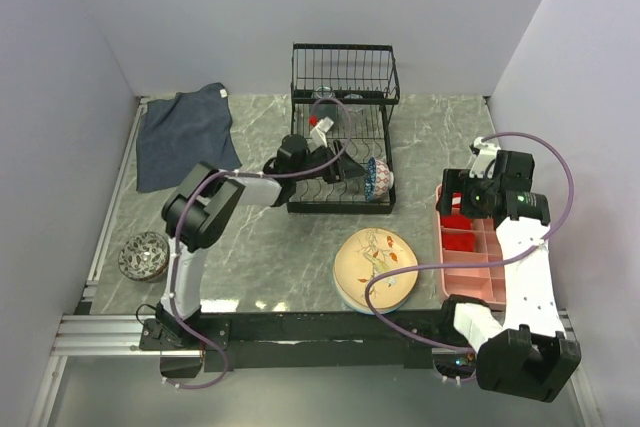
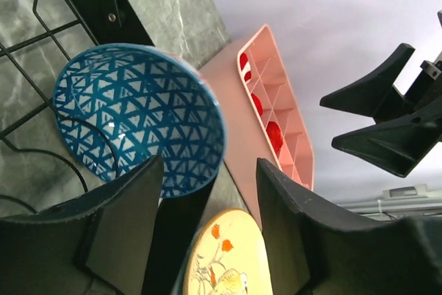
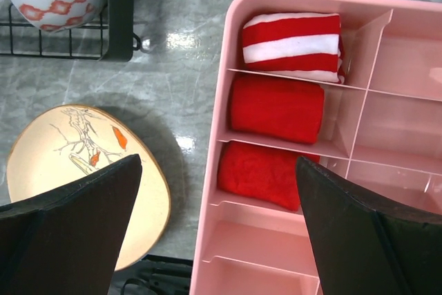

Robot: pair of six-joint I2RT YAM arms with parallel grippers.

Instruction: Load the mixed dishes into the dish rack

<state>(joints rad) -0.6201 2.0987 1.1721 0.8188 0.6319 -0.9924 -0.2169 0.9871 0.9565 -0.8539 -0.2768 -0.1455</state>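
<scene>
The dish rack (image 1: pixel 320 209) stands at the far middle of the marbled desk (image 1: pixel 270 247), its tall wire back toward the rear wall. Bare desk lies open along its near side and to its left, up to the dark blue cloth (image 1: pixel 185 135) rumpled in the far left corner.

I see the left arm folded at the elbow and reaching across to the rack's near right part. The left tool (image 2: pixel 210 170) hangs open, its matte dark fingers (image 2: pixel 124 226) spread with nothing between them. It is just beside a glossy blue bowl (image 2: pixel 138 115) with a white triangle pattern, propped on edge at the rack's front right corner (its inside faces my wrist camera).

The peach plate (image 1: pixel 378 269), round with a bird-and-branch drawing, lies flat near the desk's front edge, between the rack and the pink tray (image 3: pixel 414 60).

The right arm rises at the right, elbow high. The right tool (image 3: pixel 217 164) is spread wide above the tray, over 3 rolls (image 3: pixel 276 108), 2 plain red and 1 striped.

1 more patterned bowl (image 1: pixel 143 255) sits alone by the left edge.
</scene>
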